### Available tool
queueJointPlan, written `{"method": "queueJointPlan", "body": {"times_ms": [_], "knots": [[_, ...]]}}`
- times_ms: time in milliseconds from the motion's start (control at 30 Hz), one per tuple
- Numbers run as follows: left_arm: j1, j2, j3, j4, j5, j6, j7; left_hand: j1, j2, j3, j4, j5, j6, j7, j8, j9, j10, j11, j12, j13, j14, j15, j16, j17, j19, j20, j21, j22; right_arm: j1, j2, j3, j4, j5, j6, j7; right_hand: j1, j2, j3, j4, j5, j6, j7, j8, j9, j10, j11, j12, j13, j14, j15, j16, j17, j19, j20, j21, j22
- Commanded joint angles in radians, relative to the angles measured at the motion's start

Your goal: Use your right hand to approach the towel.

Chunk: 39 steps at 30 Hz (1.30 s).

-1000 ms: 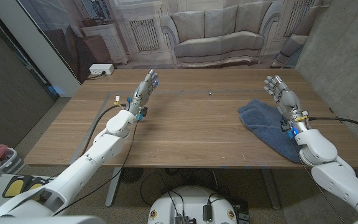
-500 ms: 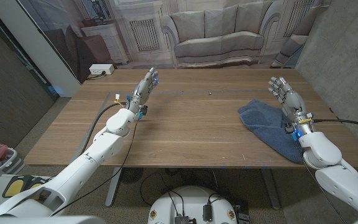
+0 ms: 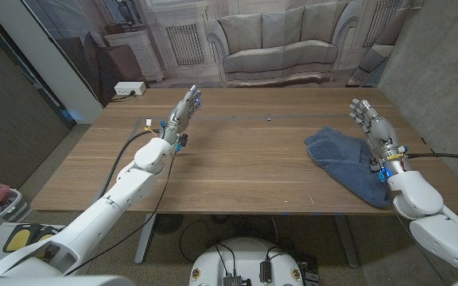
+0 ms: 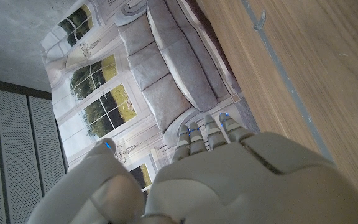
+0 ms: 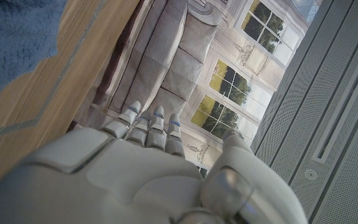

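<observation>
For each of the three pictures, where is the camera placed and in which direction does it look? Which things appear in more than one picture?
Head view: sits on the robot's head, looks down over the wooden table; both arms show, left hand and right hand, plus the blue towel.
Left wrist view: sits on the left wrist, looks along the left hand's palm toward a sofa backdrop.
Right wrist view: sits on the right wrist, looks along the right hand's palm; a towel corner shows.
Shared: head and right wrist views both show the towel; all show table and backdrop.
</observation>
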<state>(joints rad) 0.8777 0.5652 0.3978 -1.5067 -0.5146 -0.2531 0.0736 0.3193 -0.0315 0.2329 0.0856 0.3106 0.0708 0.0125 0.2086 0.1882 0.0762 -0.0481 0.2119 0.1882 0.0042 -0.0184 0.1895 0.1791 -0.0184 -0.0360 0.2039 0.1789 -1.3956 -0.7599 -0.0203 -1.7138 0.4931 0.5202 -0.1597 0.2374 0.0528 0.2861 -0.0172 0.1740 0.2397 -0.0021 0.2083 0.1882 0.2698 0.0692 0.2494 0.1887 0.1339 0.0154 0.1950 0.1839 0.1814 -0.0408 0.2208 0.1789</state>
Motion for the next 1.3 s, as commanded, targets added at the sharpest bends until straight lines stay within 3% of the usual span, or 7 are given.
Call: {"method": "queueJointPlan", "body": {"times_ms": [33,633,1300], "knots": [[0.017,0.011,-0.012,-0.024,0.002,-0.001,0.013,0.009,-0.001,-0.003,0.002,-0.001,0.009,-0.001,0.005,0.003,0.004,-0.004,0.003,0.003,0.008,-0.005,0.004,0.004,0.005,-0.034,0.003,0.003,-0.016,0.024,0.015,-0.014,-0.113,-0.010,-0.084,0.005,-0.002,0.000,-0.007,0.004,0.011,-0.001,0.010,0.004,0.018,0.001,0.004,0.002,0.016,-0.005,0.003,0.001,0.011,-0.003,-0.005,0.003],[0.028,-0.007,-0.009,-0.002,-0.007,-0.033,0.001,0.012,0.003,-0.004,0.001,-0.002,0.012,-0.001,0.004,0.003,0.008,-0.001,0.002,0.003,0.012,-0.005,0.003,0.004,0.006,-0.034,0.003,0.003,-0.043,0.015,0.027,-0.078,-0.269,-0.118,-0.169,0.011,0.004,0.004,-0.012,0.006,0.025,-0.005,0.011,0.005,0.034,-0.010,0.008,0.003,0.031,-0.014,0.004,0.001,0.022,-0.008,-0.004,0.003],[0.051,-0.003,-0.012,-0.029,0.009,-0.043,0.022,0.016,0.006,-0.008,0.001,-0.004,0.019,-0.001,0.004,0.003,0.012,0.004,0.001,0.003,0.015,-0.004,0.003,0.004,0.007,-0.032,0.002,0.003,-0.050,0.002,0.034,-0.121,-0.435,-0.239,-0.246,0.013,0.003,0.002,-0.017,0.007,0.034,-0.012,0.010,0.005,0.040,-0.019,0.007,0.003,0.040,-0.021,0.003,0.001,0.025,-0.009,-0.007,0.003]]}}
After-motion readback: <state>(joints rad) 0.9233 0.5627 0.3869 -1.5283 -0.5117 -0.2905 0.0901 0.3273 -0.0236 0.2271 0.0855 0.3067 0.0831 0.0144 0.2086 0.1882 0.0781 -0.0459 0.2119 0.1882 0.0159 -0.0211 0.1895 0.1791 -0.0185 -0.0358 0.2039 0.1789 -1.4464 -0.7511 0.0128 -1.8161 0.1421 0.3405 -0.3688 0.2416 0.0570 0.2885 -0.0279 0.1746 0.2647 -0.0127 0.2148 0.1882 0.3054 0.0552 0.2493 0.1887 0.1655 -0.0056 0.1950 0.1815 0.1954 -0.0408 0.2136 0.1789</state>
